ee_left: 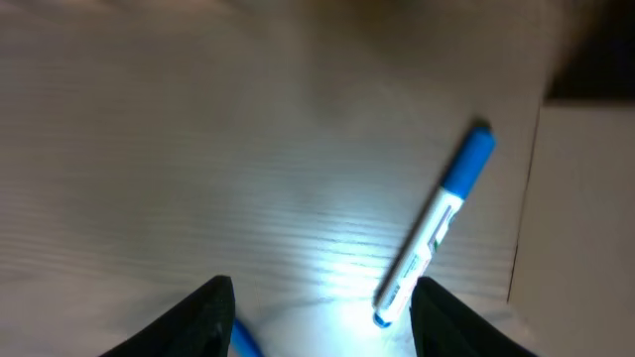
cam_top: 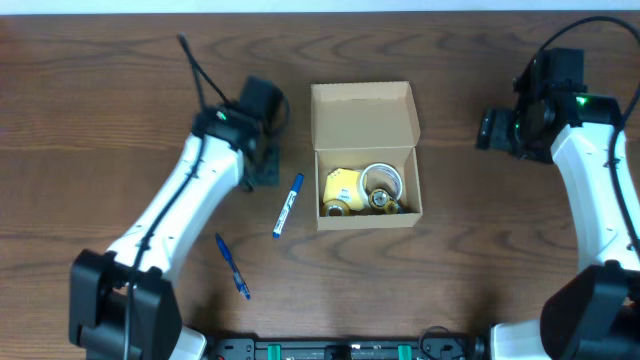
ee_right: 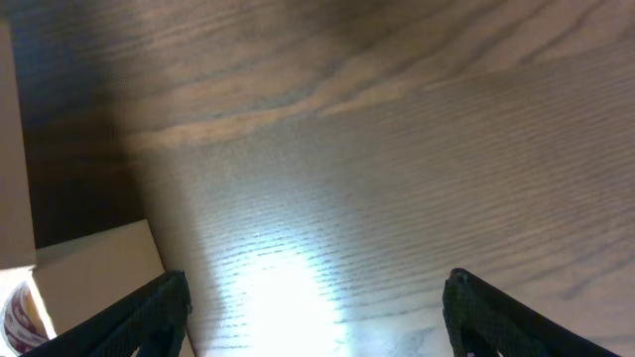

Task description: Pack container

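Overhead, one tan cardboard container point(cam_top: 365, 118) is seen mid-worktop point(cam_top: 100, 100), plain and unmarked, its flap lid laid open on the far side. One yellow block point(cam_top: 342, 188) and several tape rolls point(cam_top: 382, 180) are seen inside. Two blue writing instruments are counted to its left: nearer, a pen point(cam_top: 232, 266); farther, a marker point(cam_top: 288, 205). The left tool point(cam_top: 262, 168) is held low beside the marker, spread, pinching nothing. The right tool point(cam_top: 492, 130) is pointed toward the container from its right, likewise spread and empty.

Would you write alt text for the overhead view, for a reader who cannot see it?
An open cardboard box sits mid-table, holding several tape rolls and yellow items. A blue marker and blue pen lie left of it; the left gripper and right gripper flank it, empty.
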{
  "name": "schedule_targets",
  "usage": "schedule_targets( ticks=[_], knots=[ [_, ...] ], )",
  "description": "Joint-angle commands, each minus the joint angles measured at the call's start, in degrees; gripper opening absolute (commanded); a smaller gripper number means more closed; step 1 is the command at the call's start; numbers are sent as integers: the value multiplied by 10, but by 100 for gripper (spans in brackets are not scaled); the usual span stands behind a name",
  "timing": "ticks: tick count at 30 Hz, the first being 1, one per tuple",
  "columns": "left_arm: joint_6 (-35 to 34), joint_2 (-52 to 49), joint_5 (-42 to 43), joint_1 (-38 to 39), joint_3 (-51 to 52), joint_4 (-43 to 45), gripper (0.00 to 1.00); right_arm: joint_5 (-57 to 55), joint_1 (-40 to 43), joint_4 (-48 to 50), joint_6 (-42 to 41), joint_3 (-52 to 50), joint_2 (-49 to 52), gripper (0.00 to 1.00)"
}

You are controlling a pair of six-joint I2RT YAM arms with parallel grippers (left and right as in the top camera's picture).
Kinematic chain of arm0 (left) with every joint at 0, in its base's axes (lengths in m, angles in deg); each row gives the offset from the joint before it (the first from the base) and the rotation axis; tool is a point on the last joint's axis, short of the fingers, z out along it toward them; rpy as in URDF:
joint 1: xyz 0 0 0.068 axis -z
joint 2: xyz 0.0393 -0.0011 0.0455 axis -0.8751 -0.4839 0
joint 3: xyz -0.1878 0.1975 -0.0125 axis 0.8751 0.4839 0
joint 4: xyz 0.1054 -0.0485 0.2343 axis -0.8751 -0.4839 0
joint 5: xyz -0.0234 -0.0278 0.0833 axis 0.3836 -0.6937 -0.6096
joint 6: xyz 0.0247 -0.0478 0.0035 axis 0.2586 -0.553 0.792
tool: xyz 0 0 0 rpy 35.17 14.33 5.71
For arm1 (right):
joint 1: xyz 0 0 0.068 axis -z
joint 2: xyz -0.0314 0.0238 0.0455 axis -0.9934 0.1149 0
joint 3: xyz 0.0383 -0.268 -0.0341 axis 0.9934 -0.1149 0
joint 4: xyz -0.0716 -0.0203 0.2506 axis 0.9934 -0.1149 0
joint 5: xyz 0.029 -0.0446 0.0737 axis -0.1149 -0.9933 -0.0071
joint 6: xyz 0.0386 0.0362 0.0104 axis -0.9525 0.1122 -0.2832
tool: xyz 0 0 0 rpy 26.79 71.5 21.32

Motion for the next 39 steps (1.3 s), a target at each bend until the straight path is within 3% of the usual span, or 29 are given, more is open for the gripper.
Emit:
schedule_targets(
  ticks=[1, 8, 21, 29, 30, 32, 39],
  knots=[
    [41, 6, 51, 17, 63, 36, 58, 7, 2, -6, 10, -1, 0, 81],
    [151, 6, 154, 20, 148, 107, 61, 7, 2, -12, 10, -1, 0, 81],
    [153, 6, 190, 21, 235, 190, 57, 22, 2, -33, 9, -1, 0, 82],
    [151, 5, 191, 21, 247, 205, 43, 39, 2, -40, 10, -1, 0, 82],
    [151, 5, 189, 20, 247, 205, 37, 39, 2, -41, 10, -1, 0, 82],
    [151, 5, 183, 20, 247, 205, 16, 39, 2, -43, 10, -1, 0, 82],
    [144, 5, 177, 20, 247, 205, 18, 39, 2, -45, 10, -1, 0, 83]
  ],
)
